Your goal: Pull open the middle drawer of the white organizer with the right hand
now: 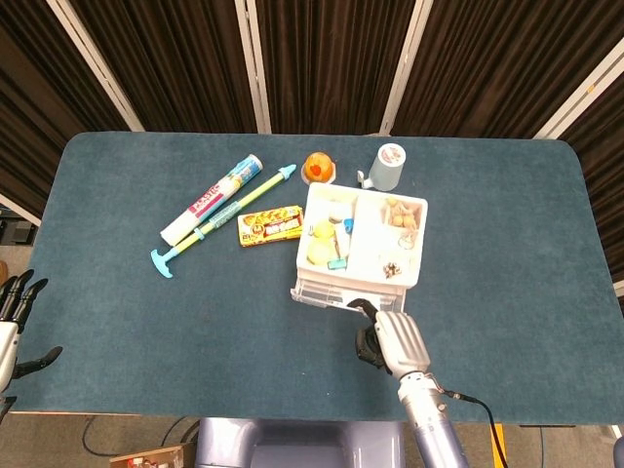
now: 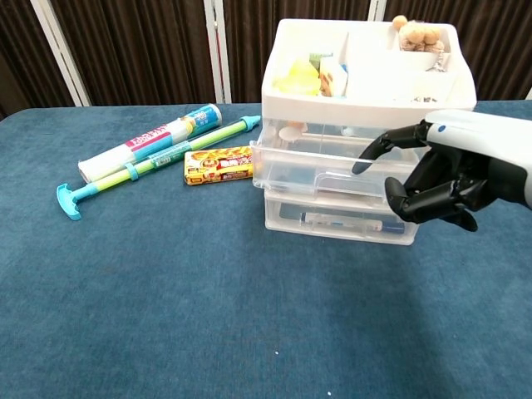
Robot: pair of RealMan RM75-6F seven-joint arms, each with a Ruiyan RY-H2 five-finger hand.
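Observation:
The white organizer [image 1: 375, 255] [image 2: 366, 79] stands right of the table's middle, its top tray full of small items. Its top drawer [image 2: 307, 170] juts out a little toward me, and in the head view its front edge [image 1: 317, 292] shows past the tray. My right hand [image 1: 390, 339] [image 2: 453, 179] is at the drawer's front right. One outstretched finger hooks the drawer's front lip and the other fingers are curled in. My left hand [image 1: 12, 317] hangs off the table's left edge with its fingers apart and holds nothing.
Left of the organizer lie a white tube [image 1: 212, 199], a green and blue pump stick [image 1: 219, 222] and a yellow packet [image 1: 270, 225]. Behind the organizer are an orange toy [image 1: 318, 168] and a grey cup [image 1: 388, 166]. The table's front edge [image 1: 292, 414] runs nearer to me than my right hand.

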